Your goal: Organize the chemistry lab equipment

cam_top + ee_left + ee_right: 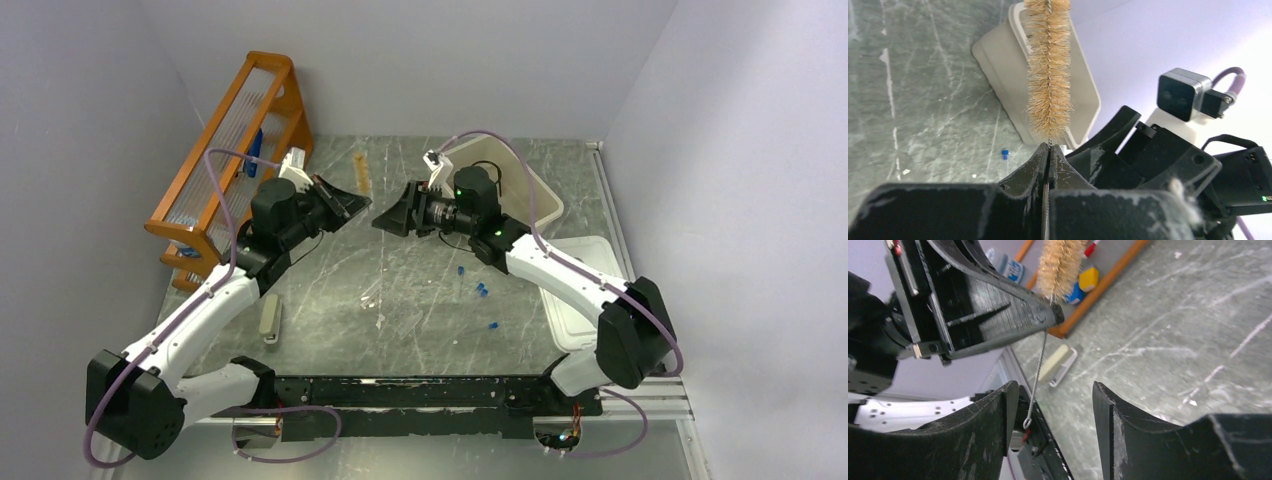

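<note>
Test-tube brush [1049,70] is judged light and springy. Its tan bristles would give and slip under a pinch, so the twisted wire stem [1037,370] looks the sound place to take hold, though that wire is thin and probably bends easily. The bristle head is a fuzzy straw-coloured cylinder around a dark wire core, and the bare stem ends in a small loop.

It hangs above the table [420,300], in the upper middle of the top view. The left gripper [1049,150] is clamped on the stem right where the bristles begin, its fingers pressed together. In the left wrist view the head points up the frame.

The right gripper [1055,390] faces it with its fingers spread wide and nothing between them. The looped end of the stem dangles beside its left-frame finger, and whether they touch cannot be told.

A white bin [535,190] sits right of centre. Tiny blue-capped pieces [480,290] lie scattered below it. An orange rack [230,150] stands at upper left, and a cream block [270,320] rests at lower left.
</note>
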`<state>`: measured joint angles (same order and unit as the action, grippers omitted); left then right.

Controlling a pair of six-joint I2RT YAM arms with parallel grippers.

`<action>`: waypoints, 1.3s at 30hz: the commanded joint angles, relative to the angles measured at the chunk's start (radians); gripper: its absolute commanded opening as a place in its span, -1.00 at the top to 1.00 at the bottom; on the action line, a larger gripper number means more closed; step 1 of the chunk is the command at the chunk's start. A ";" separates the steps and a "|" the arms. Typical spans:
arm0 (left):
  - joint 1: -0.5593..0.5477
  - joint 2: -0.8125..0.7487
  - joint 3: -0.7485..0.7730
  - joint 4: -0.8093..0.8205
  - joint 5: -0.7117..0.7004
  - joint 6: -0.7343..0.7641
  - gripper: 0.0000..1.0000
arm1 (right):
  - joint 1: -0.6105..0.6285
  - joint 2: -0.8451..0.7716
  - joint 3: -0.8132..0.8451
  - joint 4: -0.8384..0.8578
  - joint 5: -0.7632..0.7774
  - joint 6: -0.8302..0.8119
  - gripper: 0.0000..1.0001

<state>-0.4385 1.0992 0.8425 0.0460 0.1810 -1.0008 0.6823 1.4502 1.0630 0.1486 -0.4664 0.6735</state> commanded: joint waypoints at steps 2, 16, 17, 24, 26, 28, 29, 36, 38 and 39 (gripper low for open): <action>-0.014 -0.024 -0.028 0.103 0.071 -0.070 0.90 | 0.006 0.048 -0.019 0.189 -0.049 0.159 -0.17; -0.017 -0.061 -0.022 0.063 0.050 -0.042 0.69 | 0.006 0.103 -0.003 0.279 -0.133 0.168 1.00; -0.017 -0.061 -0.016 0.053 0.051 -0.033 0.51 | 0.005 0.096 0.005 0.254 -0.126 0.145 1.00; -0.016 -0.079 0.043 -0.022 0.040 0.099 -0.44 | -0.051 0.014 0.062 0.041 -0.044 -0.084 1.00; -0.016 -0.083 0.068 -0.076 0.031 0.164 -0.52 | -0.099 -0.023 0.074 -0.009 -0.047 -0.159 1.00; -0.016 -0.087 0.087 -0.111 0.023 0.226 -0.54 | -0.159 -0.055 0.099 -0.073 -0.053 -0.230 1.00; -0.016 -0.090 0.096 -0.126 0.016 0.254 -0.54 | -0.202 -0.068 0.116 -0.108 -0.054 -0.264 1.00; -0.016 -0.099 0.154 -0.249 -0.069 0.482 -0.51 | -0.365 -0.122 0.159 -0.318 0.003 -0.523 1.00; -0.015 -0.105 0.149 -0.266 -0.108 0.534 -0.51 | -0.367 -0.135 0.130 -0.335 0.045 -0.611 1.00; -0.016 -0.108 0.142 -0.266 -0.117 0.551 -0.51 | -0.366 -0.135 0.119 -0.340 0.073 -0.648 1.00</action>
<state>-0.4488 1.0134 0.9680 -0.1501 0.1493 -0.6121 0.3176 1.3285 1.2102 -0.0784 -0.4721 0.2474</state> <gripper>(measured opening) 0.755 0.014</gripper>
